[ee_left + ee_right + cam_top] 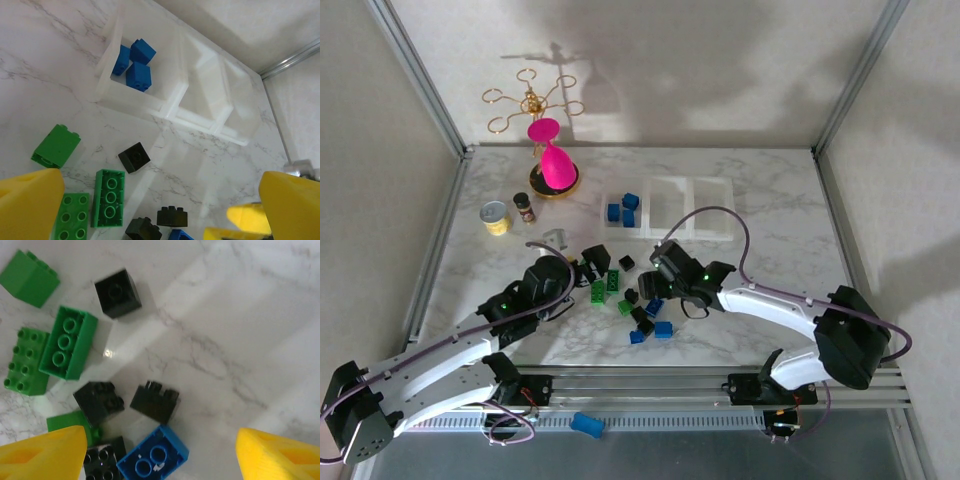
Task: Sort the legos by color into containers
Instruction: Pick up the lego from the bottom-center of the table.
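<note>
The clear three-compartment containers tray point(711, 236) point(170, 107) lies at the back; its left compartment holds three blue legos point(623, 210) point(134, 64). Loose green, black and blue legos point(630, 298) lie scattered in front of it. My left gripper point(592, 265) point(160, 210) is open above green bricks point(109, 197) and black bricks point(134, 157), holding nothing. My right gripper point(658, 288) point(160, 455) is open too; an upturned blue brick point(152, 457) lies on the table between its yellow fingers point(42, 455), touching neither, with black bricks point(155, 401) just beyond.
A pink goblet on a gold stand point(555, 165), a small yellow tin point(496, 217) and a dark little bottle point(524, 207) stand at the back left. A larger blue block point(586, 425) lies on the rail by the arm bases. Metal frame posts border the marble table.
</note>
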